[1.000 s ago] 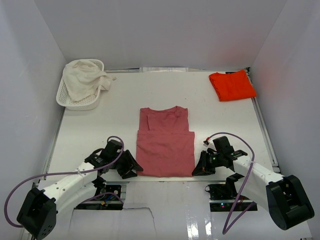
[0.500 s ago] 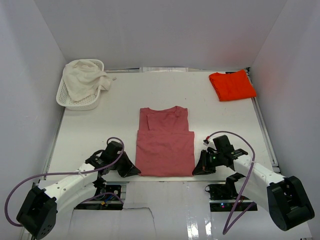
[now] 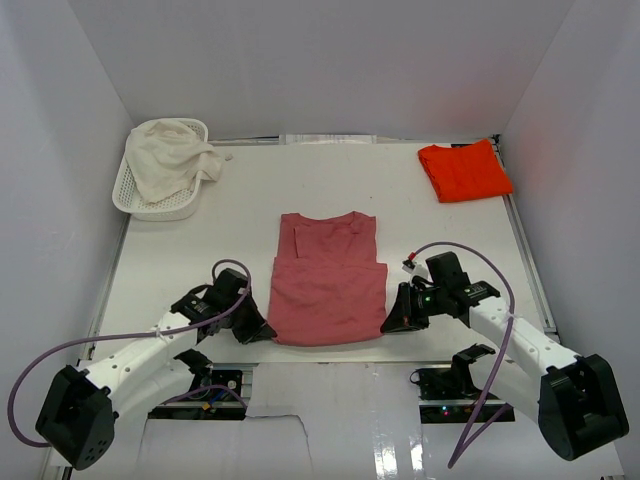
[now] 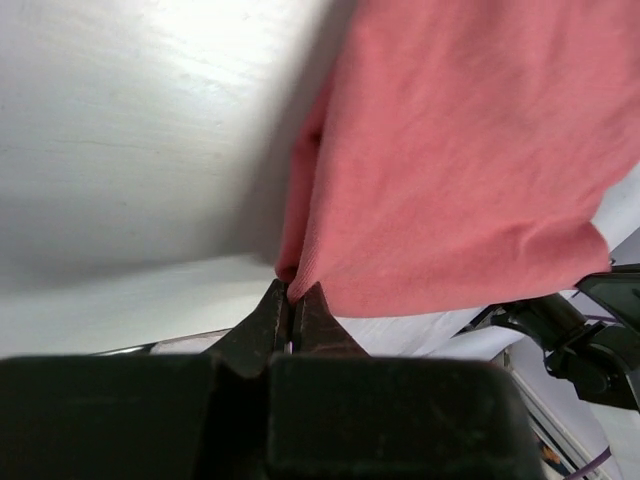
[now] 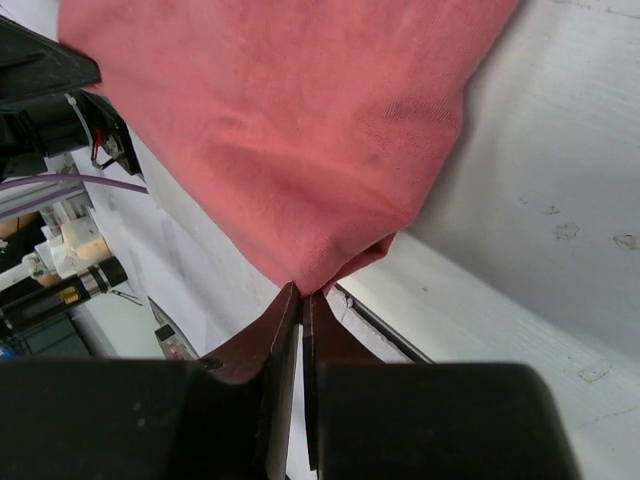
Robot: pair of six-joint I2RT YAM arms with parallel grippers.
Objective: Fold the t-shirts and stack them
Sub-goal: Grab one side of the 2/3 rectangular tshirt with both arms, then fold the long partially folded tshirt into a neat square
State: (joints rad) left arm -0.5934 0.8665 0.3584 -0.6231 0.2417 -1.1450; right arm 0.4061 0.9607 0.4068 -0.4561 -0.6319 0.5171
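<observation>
The dusty rose-red t-shirt (image 3: 328, 280) lies partly folded in the middle of the table, collar toward the back. My left gripper (image 3: 268, 331) is shut on its near left corner (image 4: 300, 275), and that hem is lifted off the table. My right gripper (image 3: 386, 325) is shut on the near right corner (image 5: 320, 280), also raised. The shirt's upper side fills part of both wrist views (image 5: 290, 130). The bright orange-red t-shirt (image 3: 464, 171) lies folded at the back right, far from both grippers.
A white lattice basket (image 3: 130, 194) at the back left holds a crumpled cream cloth (image 3: 170, 160). White walls close in the table on three sides. The table's near edge and the arm bases (image 3: 450, 385) lie on the near side of the grippers.
The left gripper has shut on the shirt's near left corner. Both grippers have lifted the near hem and carried it a little toward the back.
</observation>
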